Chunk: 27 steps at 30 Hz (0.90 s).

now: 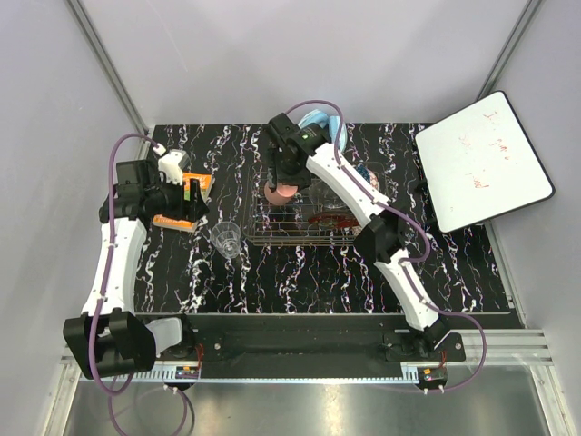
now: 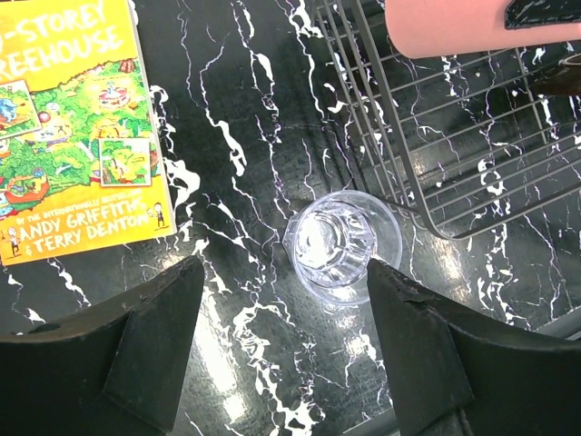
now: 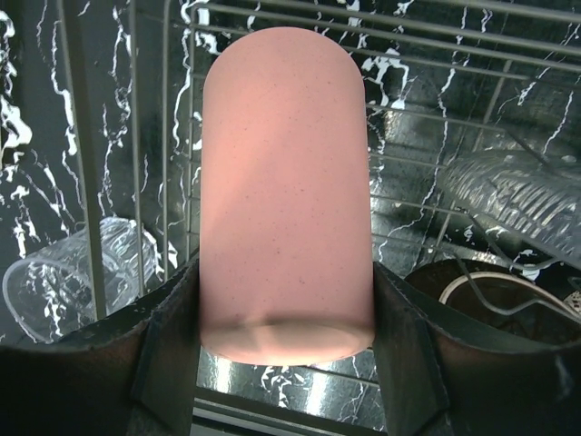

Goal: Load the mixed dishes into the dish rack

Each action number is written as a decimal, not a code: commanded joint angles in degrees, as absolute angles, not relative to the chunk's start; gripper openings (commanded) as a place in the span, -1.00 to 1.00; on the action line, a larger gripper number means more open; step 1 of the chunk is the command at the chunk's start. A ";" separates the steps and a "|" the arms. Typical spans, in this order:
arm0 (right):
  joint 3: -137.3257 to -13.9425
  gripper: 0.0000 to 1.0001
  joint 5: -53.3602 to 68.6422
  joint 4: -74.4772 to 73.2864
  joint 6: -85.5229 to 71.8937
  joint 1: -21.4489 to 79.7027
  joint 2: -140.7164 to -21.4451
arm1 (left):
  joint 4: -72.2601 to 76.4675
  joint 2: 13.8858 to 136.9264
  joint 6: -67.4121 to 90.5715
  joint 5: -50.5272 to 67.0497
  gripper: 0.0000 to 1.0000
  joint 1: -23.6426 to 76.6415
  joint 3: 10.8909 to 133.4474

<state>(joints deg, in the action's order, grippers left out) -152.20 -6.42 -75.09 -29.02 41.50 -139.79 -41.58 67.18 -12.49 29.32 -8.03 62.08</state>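
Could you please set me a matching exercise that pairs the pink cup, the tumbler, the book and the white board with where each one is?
Things
1. pink cup
2. tumbler
3. book
4. white board

Places
A. standing on the table, just left of the rack
B. at the table's far right corner
C. between the right fingers, over the rack
D. lying at the table's left side

Pairs: 1-C, 2-A, 3-D, 4-B
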 commanded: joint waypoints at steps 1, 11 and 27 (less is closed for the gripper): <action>-154.86 -1.00 -5.89 -74.53 -30.06 40.34 -142.38 | -38.06 65.92 -13.62 28.30 0.50 -7.91 61.17; -155.13 -1.00 -3.96 -70.58 -28.13 40.25 -146.87 | -37.09 64.95 -14.06 27.25 0.52 -8.09 60.03; -151.37 -1.00 -4.39 -70.13 -27.51 40.17 -140.46 | -36.83 65.21 -14.33 26.46 0.52 -8.00 59.06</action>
<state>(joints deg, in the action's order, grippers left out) -154.71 -2.09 -70.76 -28.69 40.51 -144.73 -39.35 66.37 -13.58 27.31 -8.03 59.42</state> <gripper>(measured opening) 0.677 0.758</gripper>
